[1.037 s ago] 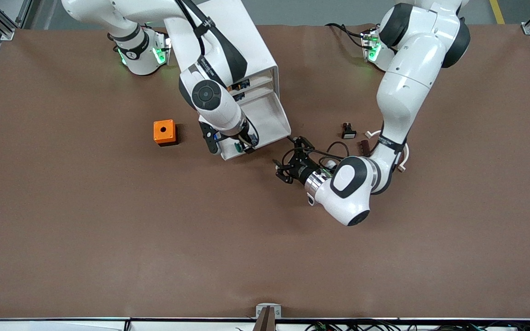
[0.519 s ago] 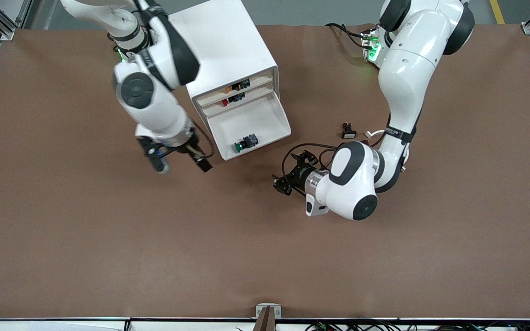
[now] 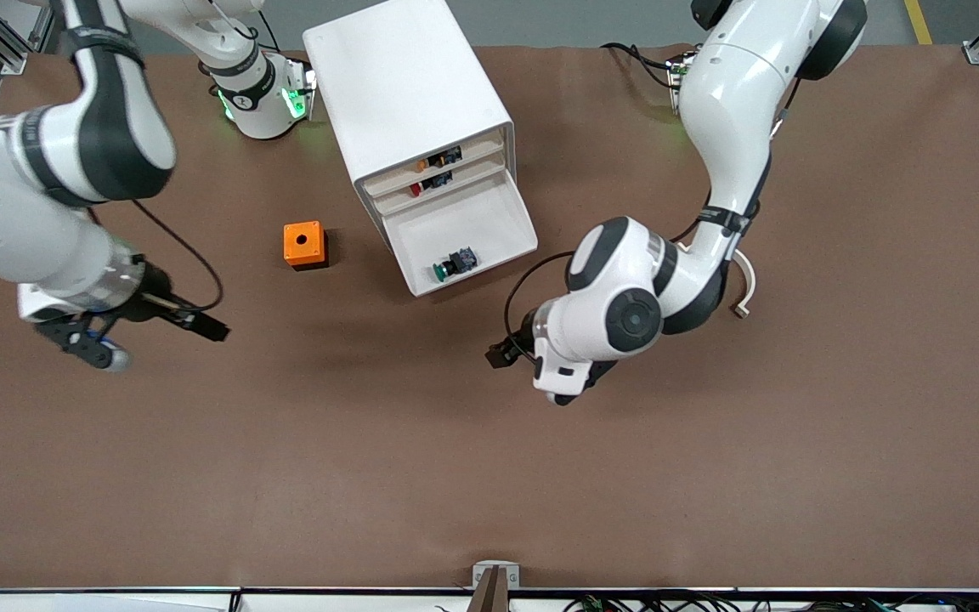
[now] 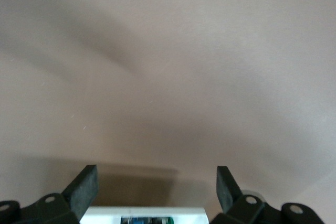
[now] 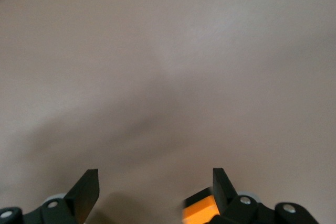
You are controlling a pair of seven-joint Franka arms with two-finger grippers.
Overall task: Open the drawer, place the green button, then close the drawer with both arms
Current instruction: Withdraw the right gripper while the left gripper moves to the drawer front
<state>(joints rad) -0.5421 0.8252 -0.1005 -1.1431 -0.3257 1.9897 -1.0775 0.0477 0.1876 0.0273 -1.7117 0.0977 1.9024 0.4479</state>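
The white cabinet point(image 3: 409, 81) has its bottom drawer point(image 3: 489, 223) pulled open. The green-capped button point(image 3: 454, 263) lies loose in the drawer near its front wall. My left gripper point(image 3: 505, 352) is over the table in front of the open drawer, mostly hidden under its wrist. The left wrist view shows it open point(image 4: 157, 187) and empty, with the drawer's white front wall point(image 4: 105, 214) and the button point(image 4: 149, 220) between the fingers. My right gripper point(image 3: 155, 338) hangs open and empty over bare table toward the right arm's end, also open in its wrist view point(image 5: 155, 187).
An orange cube with a hole point(image 3: 303, 245) stands beside the cabinet toward the right arm's end; the right wrist view catches it point(image 5: 198, 211) by one finger. The two upper drawers point(image 3: 434, 168) stand slightly open with small parts inside.
My right gripper let go of the button in the drawer and swung away toward its end of the table. My left arm rolled its wrist and shifted slightly toward the camera.
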